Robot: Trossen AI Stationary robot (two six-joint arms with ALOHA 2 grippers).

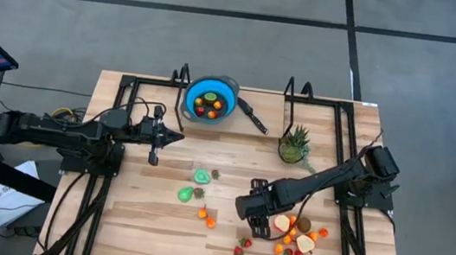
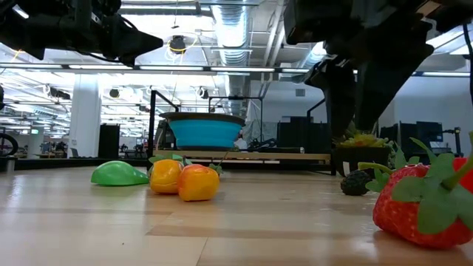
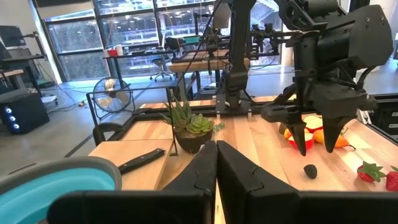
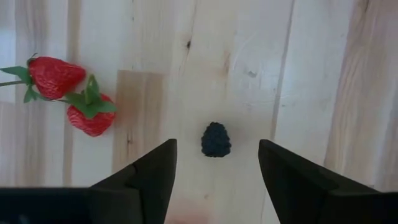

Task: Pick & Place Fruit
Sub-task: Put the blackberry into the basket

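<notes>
The table (image 1: 148, 213) is made of pale wooden planks and stands on a grey concrete floor (image 1: 93, 15). The right gripper (image 4: 214, 163) hangs above the board at about 4 o'clock from the table centre, its two fingers spread apart and empty, with a small dark berry (image 4: 216, 139) lying on the wood between them. Two strawberries (image 4: 68, 93) lie near it. Other fruit (image 1: 298, 234) is scattered just at 3 o'clock of this gripper, and green and orange pieces (image 1: 196, 195) lie near the centre. The blue bowl (image 1: 211, 99) at 12 o'clock already contains some fruit. The left gripper (image 1: 176, 138) waits at 10 o'clock, closed and empty. Behind the table is a large workshop with desks, a fan (image 3: 114, 99) and ceiling pipes (image 2: 229, 22).
</notes>
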